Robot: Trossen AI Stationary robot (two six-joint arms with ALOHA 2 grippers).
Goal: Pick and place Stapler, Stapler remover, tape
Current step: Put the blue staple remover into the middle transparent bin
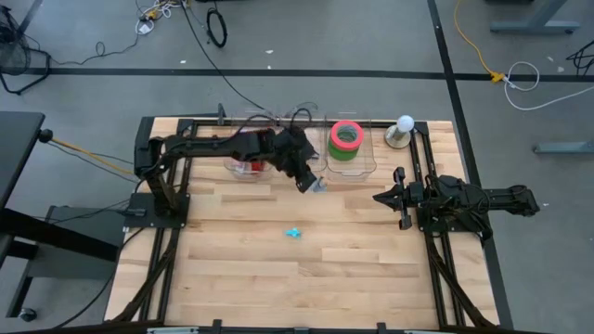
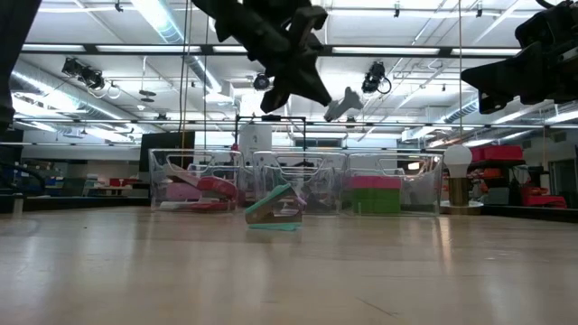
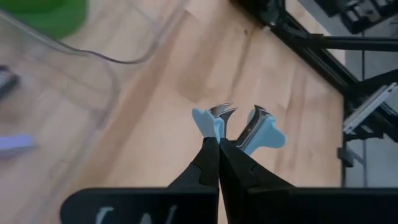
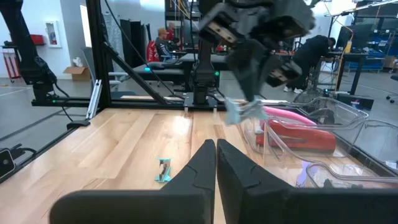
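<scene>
Two tape rolls [image 1: 346,139], one stapler remover [image 3: 239,127], seemingly one stapler [image 4: 298,132]

The high view looks straight down on the whole table [image 1: 306,260], the low view looks level across it toward twelve o'clock, and each close wrist view looks past its own fingers, all sharing the clear bins [image 1: 351,165].

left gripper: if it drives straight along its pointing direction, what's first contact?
Likely bare table just outside the bin; the left gripper, shut on the staple remover, has only wood ahead. Depth is unclear.
</scene>
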